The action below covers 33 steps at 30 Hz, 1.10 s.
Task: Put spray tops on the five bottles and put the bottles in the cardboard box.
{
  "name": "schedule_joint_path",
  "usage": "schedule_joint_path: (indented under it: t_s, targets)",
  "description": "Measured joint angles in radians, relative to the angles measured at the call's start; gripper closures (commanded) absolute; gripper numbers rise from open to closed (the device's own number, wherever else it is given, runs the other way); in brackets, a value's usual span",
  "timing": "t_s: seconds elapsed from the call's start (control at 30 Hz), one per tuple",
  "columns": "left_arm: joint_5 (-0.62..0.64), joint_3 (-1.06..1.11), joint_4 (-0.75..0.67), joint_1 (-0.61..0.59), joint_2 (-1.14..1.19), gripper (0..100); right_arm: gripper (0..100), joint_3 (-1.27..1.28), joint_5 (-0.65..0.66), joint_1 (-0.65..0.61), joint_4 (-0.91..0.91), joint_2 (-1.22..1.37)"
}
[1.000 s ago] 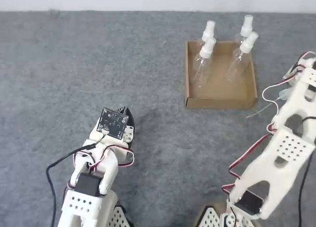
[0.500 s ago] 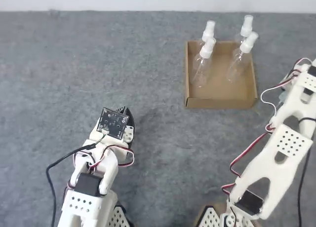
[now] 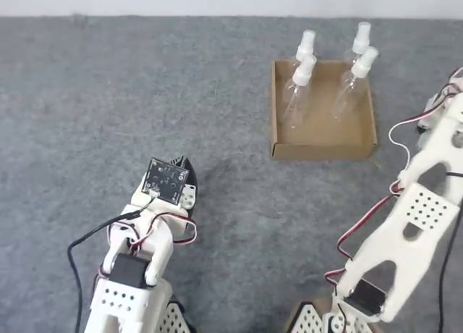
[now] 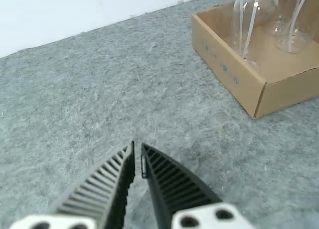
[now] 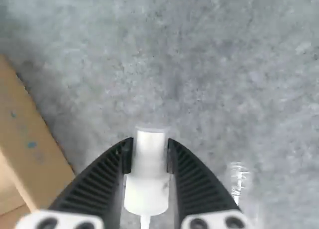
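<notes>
Shifted toward the desk's (image 3: 108,94) right edge, the right claw (image 5: 149,142) is clenched on a white spray top (image 5: 149,181), its long axis along the jaws and its head toward their tips. It is judged light, stiff and slick, best held at the collar. The left claw (image 4: 138,149) is closed and empty. Farther off, four capped bottles (image 3: 346,87) stand in the cardboard box (image 3: 322,150).

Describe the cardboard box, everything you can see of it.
The cardboard box is a shallow, open-topped tray of plain brown card, roughly square, with low upright walls and no flaps showing. It sits flat on the grey felt-like table cover, right of centre toward the far side in the high view. Four clear bottles with white spray tops stand inside on its floor. Small marks dot one outer wall.
</notes>
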Motion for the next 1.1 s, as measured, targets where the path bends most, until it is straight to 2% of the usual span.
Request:
schedule_joint_path:
  t_s: [0.17,0.3,0.43,0.53,0.67,0.8,0.97,1.1]
  targets:
    - [0.0,0.0,0.034,0.0,0.0,99,98.4,0.117,0.046,0.009,0.002,-0.095]
    - [0.0,-0.011,0.097,0.002,0.0,99,98.5,0.384,0.086,-0.008,0.002,-0.304]
    - [0.0,-0.043,0.147,0.002,0.0,99,98.5,0.651,0.091,-0.086,0.003,-0.6]
    - [-0.018,-0.074,0.187,0.002,0.0,99,98.5,0.842,0.092,-0.206,0.003,-0.844]
    - [-0.049,-0.12,0.239,-0.015,0.0,99,98.6,1.099,0.051,-0.433,-0.018,-1.149]
    - [-0.051,-0.169,0.27,-0.087,0.0,99,98.6,1.392,-0.038,-0.666,-0.192,-1.364]
    - [-0.051,-0.204,0.313,-0.114,0.0,99,98.6,1.679,-0.106,-0.957,-0.473,-1.396]
    - [-0.051,-0.218,0.342,-0.121,0.0,99,98.2,1.706,-0.166,-1.085,-0.626,-1.307]
